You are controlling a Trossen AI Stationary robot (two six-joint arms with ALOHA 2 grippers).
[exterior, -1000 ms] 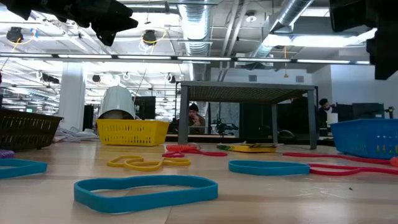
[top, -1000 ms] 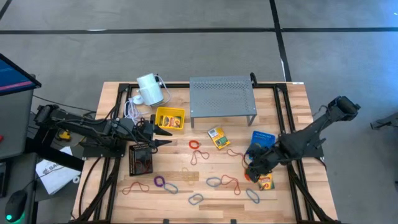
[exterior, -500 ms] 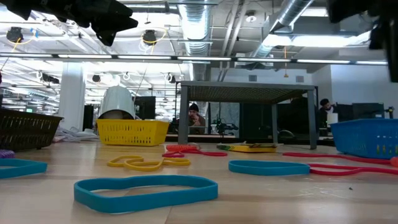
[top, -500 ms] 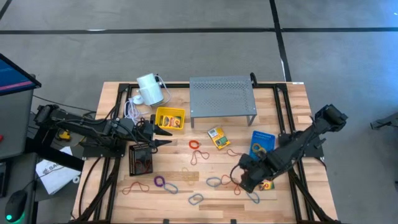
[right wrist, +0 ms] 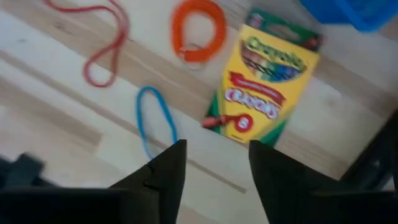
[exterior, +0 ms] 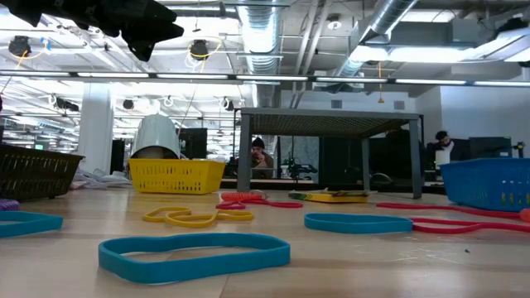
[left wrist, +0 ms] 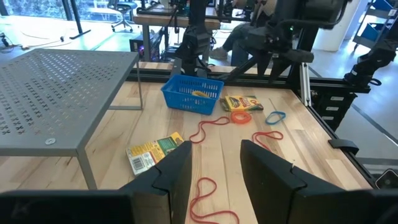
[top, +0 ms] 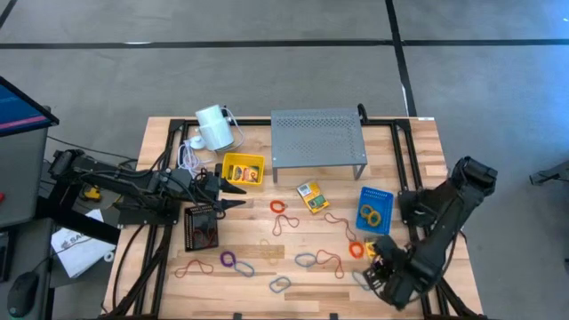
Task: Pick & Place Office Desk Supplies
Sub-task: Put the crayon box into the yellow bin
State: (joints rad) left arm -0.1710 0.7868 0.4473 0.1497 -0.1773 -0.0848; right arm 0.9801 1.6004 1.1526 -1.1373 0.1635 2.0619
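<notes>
Rubber bands in red, orange, blue, purple and yellow lie loose on the wooden table (top: pixel 293 293). One crayon box (top: pixel 311 196) lies flat mid-table. Another crayon box (right wrist: pixel 264 93) lies flat near the right edge, beside an orange band (right wrist: pixel 199 28) and a blue band (right wrist: pixel 155 121). My right gripper (right wrist: pixel 214 180) hangs open above the table, pointing down beside that box, at the near right (top: pixel 384 271), and touches nothing. My left gripper (top: pixel 236 196) hovers open at the left, pointing level toward the right, with nothing between its fingers (left wrist: pixel 217 180).
A grey perforated shelf (top: pixel 317 138) stands at the back. A white cylinder with cord (top: pixel 213 127) is at the back left, beside a yellow basket (top: pixel 243 169). A dark basket (top: pixel 201 227) sits under my left arm. A blue basket (top: pixel 374 209) holds bands at the right.
My right gripper has swung toward the table's near edge, first a little leftward over the bands, then back to the near right corner beside the crayon box, and its wrist has rolled. Its arm has left the top right of the low view. The things on the table lie as before.
</notes>
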